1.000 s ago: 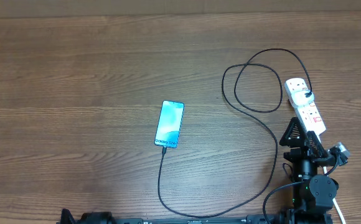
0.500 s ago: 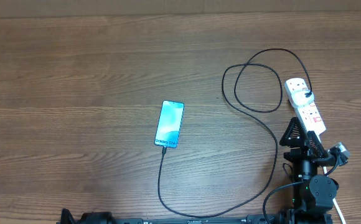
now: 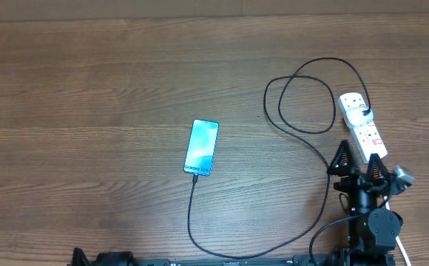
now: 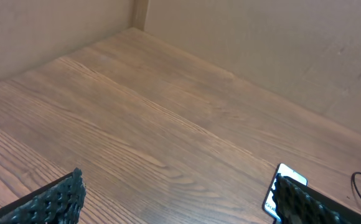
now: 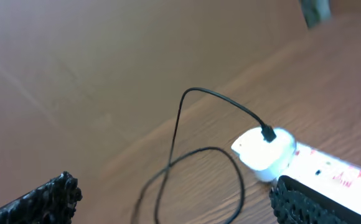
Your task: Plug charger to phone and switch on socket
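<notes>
Wood-grain brown worktop (image 3: 89, 96), with plain tan boards (image 4: 261, 37) walling off the back. Hard bits first: the right wrist view is smeary. The socket (image 3: 366, 131) has its near end tucked in by the right fingers (image 3: 341, 158), and its red switches are too small for me to read. In the left wrist view the phone (image 4: 272, 196) is half hidden behind one of the left fingers (image 4: 53, 200). Both sets of fingers are spread wide, gripping nothing. The phone lies well off to the left of the right fingers, screen lit, long axis running away from the arms with its far end leaning slightly right. The charger (image 3: 328, 181) meets the phone's near short edge, loops round, and its white adapter sits at the socket's far end. The socket slants away leftward from the right fingers.
</notes>
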`<state>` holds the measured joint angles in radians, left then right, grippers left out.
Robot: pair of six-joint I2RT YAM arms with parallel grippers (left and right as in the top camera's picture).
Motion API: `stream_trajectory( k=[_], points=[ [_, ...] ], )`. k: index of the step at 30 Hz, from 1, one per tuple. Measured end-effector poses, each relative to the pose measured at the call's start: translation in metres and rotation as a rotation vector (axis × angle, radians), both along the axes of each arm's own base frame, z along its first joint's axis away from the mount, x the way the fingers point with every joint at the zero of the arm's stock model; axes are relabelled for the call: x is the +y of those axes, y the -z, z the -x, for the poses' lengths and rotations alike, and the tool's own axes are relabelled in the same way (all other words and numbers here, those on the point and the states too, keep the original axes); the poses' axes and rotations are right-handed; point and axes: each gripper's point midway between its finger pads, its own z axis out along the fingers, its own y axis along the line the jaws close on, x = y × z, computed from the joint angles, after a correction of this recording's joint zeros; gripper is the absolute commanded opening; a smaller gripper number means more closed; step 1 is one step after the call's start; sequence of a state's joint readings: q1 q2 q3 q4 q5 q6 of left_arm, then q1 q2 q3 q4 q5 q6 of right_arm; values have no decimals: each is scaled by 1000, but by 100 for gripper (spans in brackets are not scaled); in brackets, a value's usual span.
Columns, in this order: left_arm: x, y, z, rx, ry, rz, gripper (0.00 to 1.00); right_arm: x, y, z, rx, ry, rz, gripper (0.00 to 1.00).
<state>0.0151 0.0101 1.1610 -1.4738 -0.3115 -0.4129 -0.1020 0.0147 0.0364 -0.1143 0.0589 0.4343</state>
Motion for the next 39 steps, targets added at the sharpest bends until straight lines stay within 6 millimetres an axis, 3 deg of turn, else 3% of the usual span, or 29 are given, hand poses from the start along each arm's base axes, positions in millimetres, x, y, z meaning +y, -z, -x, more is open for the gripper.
stream_trajectory(
  k=[10, 35, 39],
  points=[
    [0, 0, 0, 0, 0, 0, 100, 5, 2, -2, 17, -37, 198, 100],
    [0, 0, 0, 0, 0, 0, 99, 6, 2, -2, 20, -41, 224, 100],
    [2, -15, -5, -67, -7, 2, 99, 6, 2, -2, 20, -41, 224, 100]
  ],
)
